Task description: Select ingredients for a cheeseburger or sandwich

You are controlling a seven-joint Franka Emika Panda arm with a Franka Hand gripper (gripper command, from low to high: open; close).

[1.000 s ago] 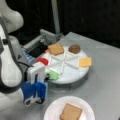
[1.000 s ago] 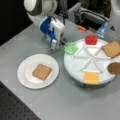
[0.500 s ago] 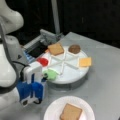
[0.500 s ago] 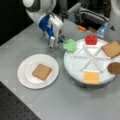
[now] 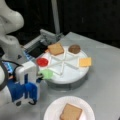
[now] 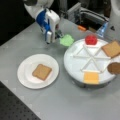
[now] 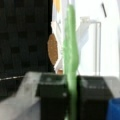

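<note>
You are looking at a grey table point(image 6: 75, 105) carrying a round white divided tray point(image 6: 75, 62) and a white plate point(image 6: 25, 77). The arm's gripper point(image 6: 58, 35) is hovering just beside the tray's rim; in the wrist view its two black fingers point(image 7: 52, 95) are pressing flat against the green lettuce piece point(image 6: 66, 40), gripping it edge-on. One bread slice point(image 6: 41, 72) is lying on the plate. A second bread slice point(image 5: 56, 48), the red tomato point(image 5: 42, 61), a yellow cheese square point(image 5: 85, 61) and a brown patty point(image 5: 74, 48) are sitting in separate tray compartments.
</note>
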